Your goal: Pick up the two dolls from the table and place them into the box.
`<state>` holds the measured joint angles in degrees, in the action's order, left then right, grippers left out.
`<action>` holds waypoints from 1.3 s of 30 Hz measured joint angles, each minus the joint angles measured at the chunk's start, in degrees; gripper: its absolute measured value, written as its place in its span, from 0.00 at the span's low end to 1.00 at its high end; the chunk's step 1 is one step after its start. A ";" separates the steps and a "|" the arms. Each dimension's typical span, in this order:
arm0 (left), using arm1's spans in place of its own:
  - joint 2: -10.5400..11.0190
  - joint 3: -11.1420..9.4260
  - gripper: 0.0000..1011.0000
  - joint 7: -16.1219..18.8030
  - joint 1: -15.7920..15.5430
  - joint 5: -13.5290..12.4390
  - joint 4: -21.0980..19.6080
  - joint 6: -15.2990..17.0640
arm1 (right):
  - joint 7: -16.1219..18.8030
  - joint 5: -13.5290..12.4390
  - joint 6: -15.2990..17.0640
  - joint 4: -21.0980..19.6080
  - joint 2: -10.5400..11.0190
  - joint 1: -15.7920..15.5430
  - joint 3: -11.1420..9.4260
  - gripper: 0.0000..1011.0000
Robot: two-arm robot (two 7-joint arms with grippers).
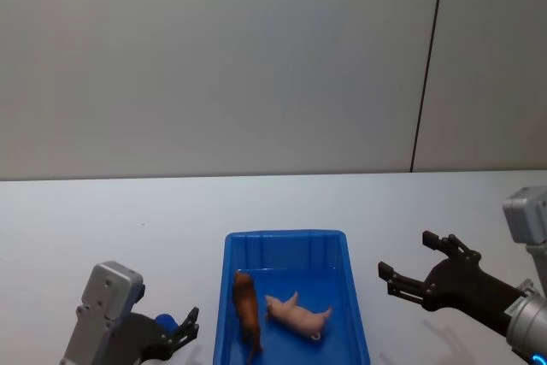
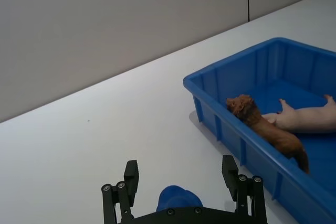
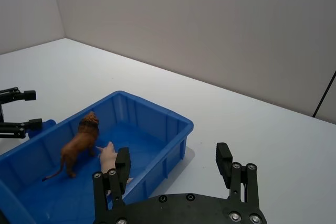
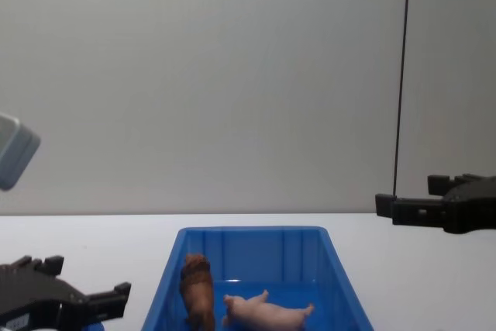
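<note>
Spanning the whole foreground, the white table (image 1: 102, 228) met a plain grey wall at its far edge. The blue box (image 1: 291, 245) stood on the table near the robot, between the two arms, with its long sides running away from the robot. Both dolls were inside the box, on its floor. The brown lion (image 1: 247, 303) stood upright on the left side of the box, close to the left wall, its maned head toward the far end. The pink pig (image 1: 297, 316) lay on its side just right of the lion; in the left wrist view the pig's snout and forelegs (image 2: 281, 114) touched or nearly touched the lion's flank (image 2: 262, 127).

The right gripper (image 1: 413, 264) hung above the table to the right of the box, apart from it, fingers spread wide and holding nothing; in the right wrist view the open fingers (image 3: 224, 161) framed the far right corner of the box (image 3: 157, 129). The left gripper (image 1: 190, 322) sat low over the table to the left of the box, also apart from it, fingers parted and empty. A small blue rounded toy (image 2: 178, 199) lay on the table directly beneath the left gripper, close to its base, between the fingers but not clasped by them; whether it touched the gripper could not be told
</note>
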<state>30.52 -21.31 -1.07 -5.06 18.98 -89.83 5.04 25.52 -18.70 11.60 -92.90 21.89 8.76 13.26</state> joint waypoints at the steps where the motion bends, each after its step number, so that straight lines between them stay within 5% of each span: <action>1: 0.00 0.00 0.99 0.00 0.00 0.00 0.00 0.00 | 0.00 0.00 0.00 0.00 0.00 0.00 0.00 0.99; 13: -1.07 0.21 0.99 -1.98 -0.79 1.28 4.14 0.30 | 0.00 0.00 0.00 0.00 0.02 -0.02 0.00 0.99; 28: -2.00 0.57 0.56 -3.28 -1.81 2.19 6.65 2.24 | 0.00 0.00 0.01 0.01 0.01 -0.02 0.00 0.99; 39: -2.08 1.27 0.40 -3.31 -2.60 1.19 5.17 3.19 | 0.00 0.00 0.01 0.01 0.01 -0.02 0.00 0.99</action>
<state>28.43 -20.03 -4.38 -7.65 20.17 -84.66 8.23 25.52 -18.70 11.61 -92.89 21.91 8.74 13.27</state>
